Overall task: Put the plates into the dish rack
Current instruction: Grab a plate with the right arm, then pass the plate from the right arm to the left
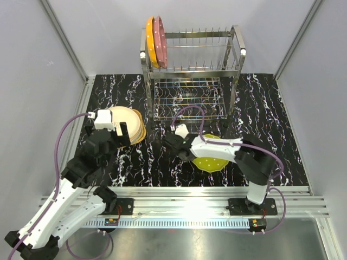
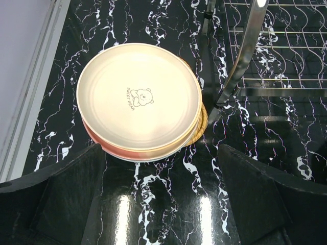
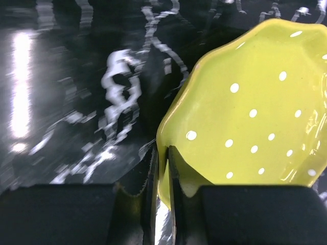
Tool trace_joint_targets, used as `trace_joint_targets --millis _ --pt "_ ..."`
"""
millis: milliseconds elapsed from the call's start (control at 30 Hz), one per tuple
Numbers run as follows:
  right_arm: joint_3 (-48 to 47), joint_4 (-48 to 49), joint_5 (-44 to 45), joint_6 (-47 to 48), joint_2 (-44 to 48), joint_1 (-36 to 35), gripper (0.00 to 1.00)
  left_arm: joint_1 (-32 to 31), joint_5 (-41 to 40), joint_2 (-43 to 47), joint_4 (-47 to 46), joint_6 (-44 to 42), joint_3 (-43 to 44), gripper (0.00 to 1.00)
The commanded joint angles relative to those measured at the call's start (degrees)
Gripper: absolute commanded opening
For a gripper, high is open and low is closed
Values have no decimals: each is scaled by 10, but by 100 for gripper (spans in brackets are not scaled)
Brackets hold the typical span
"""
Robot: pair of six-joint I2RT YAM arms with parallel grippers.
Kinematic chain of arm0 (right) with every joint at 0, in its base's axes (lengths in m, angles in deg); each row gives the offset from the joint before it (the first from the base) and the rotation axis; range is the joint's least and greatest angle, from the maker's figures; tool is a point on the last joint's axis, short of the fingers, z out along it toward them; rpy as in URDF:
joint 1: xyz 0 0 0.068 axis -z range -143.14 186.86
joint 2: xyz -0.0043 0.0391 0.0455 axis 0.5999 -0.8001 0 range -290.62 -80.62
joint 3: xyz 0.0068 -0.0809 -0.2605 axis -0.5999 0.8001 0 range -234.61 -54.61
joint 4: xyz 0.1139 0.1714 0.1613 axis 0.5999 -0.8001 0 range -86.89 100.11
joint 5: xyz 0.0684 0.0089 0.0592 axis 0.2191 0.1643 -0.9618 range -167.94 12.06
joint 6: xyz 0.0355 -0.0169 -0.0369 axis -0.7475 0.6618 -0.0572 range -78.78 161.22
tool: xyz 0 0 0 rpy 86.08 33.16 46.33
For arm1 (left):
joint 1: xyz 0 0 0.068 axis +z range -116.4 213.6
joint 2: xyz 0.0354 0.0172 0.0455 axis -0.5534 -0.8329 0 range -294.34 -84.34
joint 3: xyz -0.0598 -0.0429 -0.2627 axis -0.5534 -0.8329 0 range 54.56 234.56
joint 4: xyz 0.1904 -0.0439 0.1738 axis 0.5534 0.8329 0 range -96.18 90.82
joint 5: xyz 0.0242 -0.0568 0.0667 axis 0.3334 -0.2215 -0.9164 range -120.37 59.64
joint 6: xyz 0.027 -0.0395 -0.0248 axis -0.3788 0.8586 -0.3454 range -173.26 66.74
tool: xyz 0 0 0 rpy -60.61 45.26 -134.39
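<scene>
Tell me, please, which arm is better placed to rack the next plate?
Right: the right gripper is shut on the rim of the lime-green plate; the left gripper hangs open by the stack.

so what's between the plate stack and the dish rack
just a narrow strip of bare marbled tabletop between the plate stack and the dish rack; the left wrist view shows it

We see a left arm (image 1: 81, 168) and a right arm (image 1: 217, 147), white with black joints, purple cables (image 1: 59, 146) and black pincers (image 2: 159, 148) (image 3: 161, 153).
</scene>
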State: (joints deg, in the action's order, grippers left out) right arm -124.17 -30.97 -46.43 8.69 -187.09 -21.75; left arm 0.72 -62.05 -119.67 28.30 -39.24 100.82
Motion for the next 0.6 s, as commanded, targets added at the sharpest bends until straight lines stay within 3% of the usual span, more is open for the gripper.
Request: trace_joint_targets --millis 0,133,300,567 --pt "20 93 -74 -6 119 -12 0 3 6 -10 -2 16 25 99" --pt "77 147 -92 -15 195 -19 0 3 14 -32 32 31 58 99" --pt "113 194 -117 4 266 -27 0 3 128 -73 45 79 81 99" --pt "159 236 -141 3 328 -42 0 2 341 -154 -108 253 -5 99"
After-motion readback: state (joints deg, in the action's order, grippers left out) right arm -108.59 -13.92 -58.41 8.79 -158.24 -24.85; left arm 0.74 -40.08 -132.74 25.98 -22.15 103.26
